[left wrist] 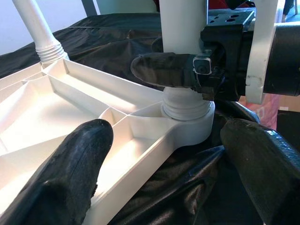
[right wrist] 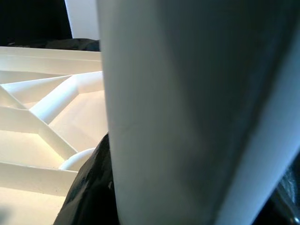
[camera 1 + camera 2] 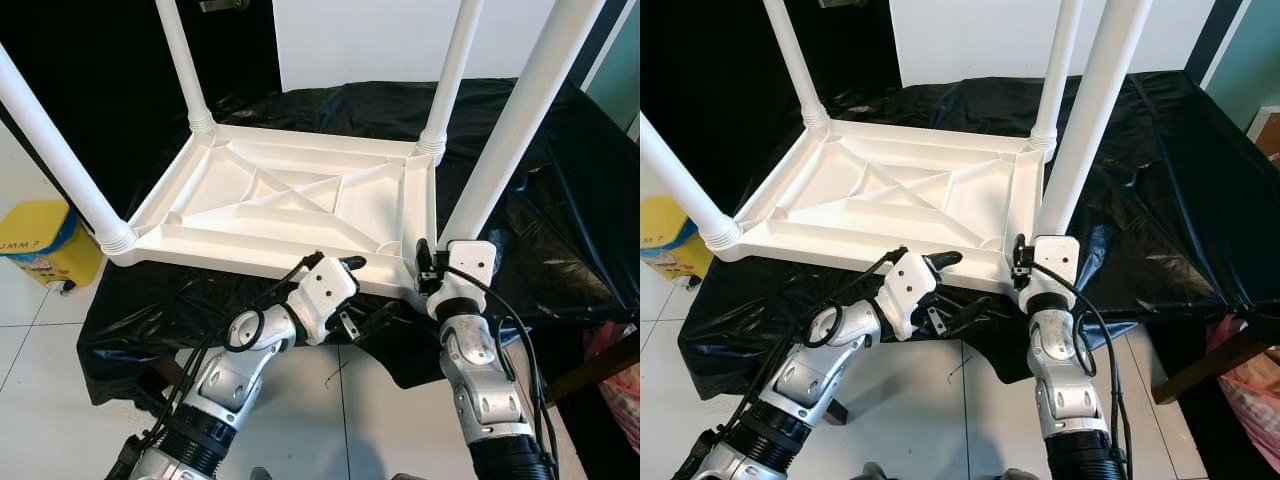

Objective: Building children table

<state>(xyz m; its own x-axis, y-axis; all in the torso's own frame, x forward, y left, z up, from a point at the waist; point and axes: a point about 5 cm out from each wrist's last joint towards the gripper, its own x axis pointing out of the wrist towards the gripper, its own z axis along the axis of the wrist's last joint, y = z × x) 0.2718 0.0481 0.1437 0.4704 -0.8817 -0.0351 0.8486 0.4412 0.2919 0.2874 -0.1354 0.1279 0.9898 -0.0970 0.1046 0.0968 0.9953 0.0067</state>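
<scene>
Right now the white plastic table (image 3: 290, 205) lies upside down across the middle of the head-camera frame, its ribbed underside facing up in triangular and rectangular cells. Four round white legs rise from its corners: one runs off the left edge (image 3: 50, 150), two stand at the far corners (image 3: 185, 65) (image 3: 450, 70), and the near-right leg (image 3: 520, 120) slants up to the top right of the frame. Each leg meets a ridged collar at its socket.

My right gripper (image 3: 432, 262) is closed around the near-right leg just above its socket at the table's lower-right corner; in my right wrist view the leg's pale shaft stands right against the camera with a black finger (image 2: 89, 187) pressed to it. My left gripper (image 3: 360, 295) sits at the table's near edge, lower centre of the frame, fingers spread wide and holding nothing; in my left wrist view its two pads (image 1: 70, 173) straddle the table's rim, pointing at the socket.

A crumpled black sheet (image 3: 560, 200) covers the surface under the table and drapes over its front. White tiled floor (image 3: 30, 340) shows at lower left, with a yellow container (image 3: 40, 245) on it at the left edge. A white wall panel (image 3: 370, 40) stands at top centre.
</scene>
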